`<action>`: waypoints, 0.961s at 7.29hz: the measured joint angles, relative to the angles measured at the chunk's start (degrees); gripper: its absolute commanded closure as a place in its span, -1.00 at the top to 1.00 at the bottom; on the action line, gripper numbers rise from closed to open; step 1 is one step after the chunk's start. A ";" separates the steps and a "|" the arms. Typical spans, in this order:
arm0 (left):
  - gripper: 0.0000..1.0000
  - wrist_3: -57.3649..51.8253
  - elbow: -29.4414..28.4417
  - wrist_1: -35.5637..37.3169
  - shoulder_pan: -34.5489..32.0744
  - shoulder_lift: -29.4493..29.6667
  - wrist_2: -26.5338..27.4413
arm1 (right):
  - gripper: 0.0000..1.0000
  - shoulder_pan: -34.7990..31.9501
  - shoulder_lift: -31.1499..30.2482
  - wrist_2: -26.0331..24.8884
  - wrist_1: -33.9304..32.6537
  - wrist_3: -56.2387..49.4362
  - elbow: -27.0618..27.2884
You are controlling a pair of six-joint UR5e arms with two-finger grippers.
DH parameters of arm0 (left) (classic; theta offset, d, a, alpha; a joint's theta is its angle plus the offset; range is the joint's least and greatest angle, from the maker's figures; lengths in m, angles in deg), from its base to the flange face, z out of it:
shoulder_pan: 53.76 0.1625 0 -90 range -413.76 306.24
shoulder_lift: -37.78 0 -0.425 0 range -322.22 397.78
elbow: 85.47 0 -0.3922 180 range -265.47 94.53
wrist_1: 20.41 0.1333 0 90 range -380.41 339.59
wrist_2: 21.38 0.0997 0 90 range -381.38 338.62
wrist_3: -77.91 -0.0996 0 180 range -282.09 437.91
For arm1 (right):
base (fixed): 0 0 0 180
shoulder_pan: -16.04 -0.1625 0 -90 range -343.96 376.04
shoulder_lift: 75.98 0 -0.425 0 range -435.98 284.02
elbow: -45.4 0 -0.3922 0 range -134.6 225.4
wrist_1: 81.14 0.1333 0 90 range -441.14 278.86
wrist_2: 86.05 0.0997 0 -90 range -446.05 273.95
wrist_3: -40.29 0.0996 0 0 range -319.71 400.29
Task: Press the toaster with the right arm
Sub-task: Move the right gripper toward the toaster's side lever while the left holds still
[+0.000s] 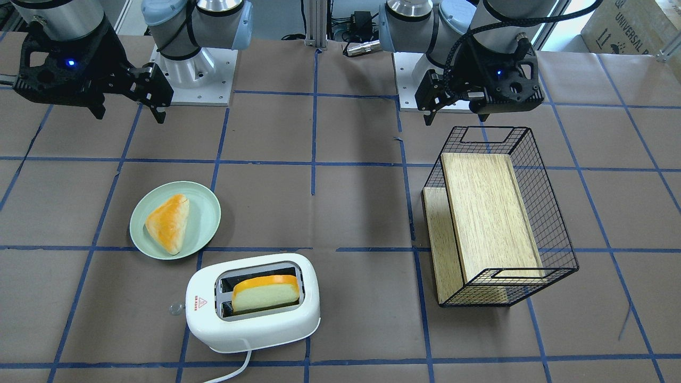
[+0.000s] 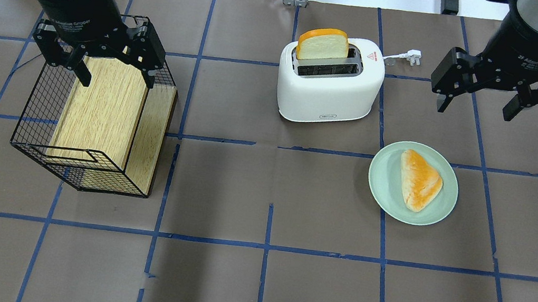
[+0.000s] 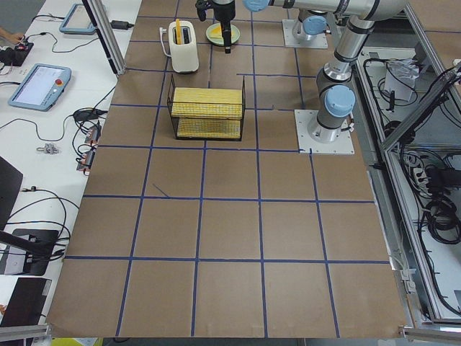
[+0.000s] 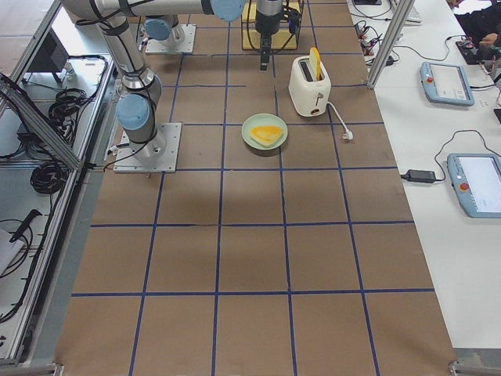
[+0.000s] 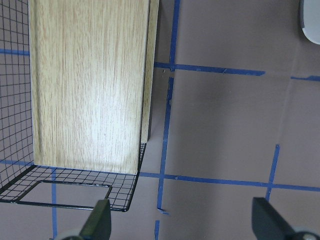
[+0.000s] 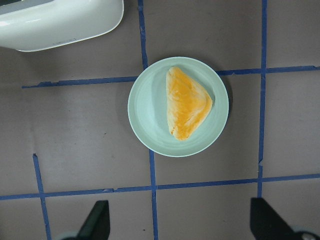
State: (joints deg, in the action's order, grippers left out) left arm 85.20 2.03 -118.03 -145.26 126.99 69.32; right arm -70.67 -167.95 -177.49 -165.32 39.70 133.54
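The white toaster [image 2: 328, 90] stands at the far middle of the table with a slice of bread [image 2: 323, 44] sticking up from one slot. It also shows in the front-facing view [image 1: 252, 319], with its clear knob [image 1: 174, 308] on the side. My right gripper [image 2: 476, 104] is open and empty. It hangs above the table to the right of the toaster, apart from it. The right wrist view looks down between the fingers on a green plate [image 6: 145, 120], with the toaster's edge [image 6: 60, 20] at top left. My left gripper [image 2: 116, 77] is open and empty over the black wire basket [image 2: 42, 101].
The green plate [image 2: 380, 189] with a triangular bread [image 2: 419, 180] lies in front of the toaster's right end. The wire basket holds a wooden board [image 2: 105, 105]. The toaster's white cord and plug [image 2: 411, 55] lie behind it to the right.
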 measured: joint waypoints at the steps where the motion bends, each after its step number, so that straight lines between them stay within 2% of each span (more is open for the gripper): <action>1: 1.00 0.00 -0.03 0.01 0.00 0.00 0.00 | 1.00 -0.02 0.11 0.04 -0.08 -0.04 0.00; 4: 1.00 0.00 0.01 0.00 0.00 0.00 0.00 | 0.97 -0.01 1.26 1.28 -1.29 -0.70 -0.39; 5: 1.00 0.00 0.01 0.03 0.00 0.00 0.00 | 0.71 0.19 3.28 3.92 -3.62 -2.56 -1.28; 6: 1.00 0.00 0.02 0.04 0.00 0.00 0.00 | -0.15 0.52 6.33 6.09 -6.52 -5.38 -2.69; 7: 1.00 0.00 0.03 0.00 0.00 0.00 0.00 | -0.84 0.81 9.95 7.10 -8.28 -8.65 -4.81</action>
State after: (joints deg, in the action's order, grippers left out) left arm 85.20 2.06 -118.02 -145.25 126.99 69.32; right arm -69.86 -157.99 -170.38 -173.61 31.04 128.73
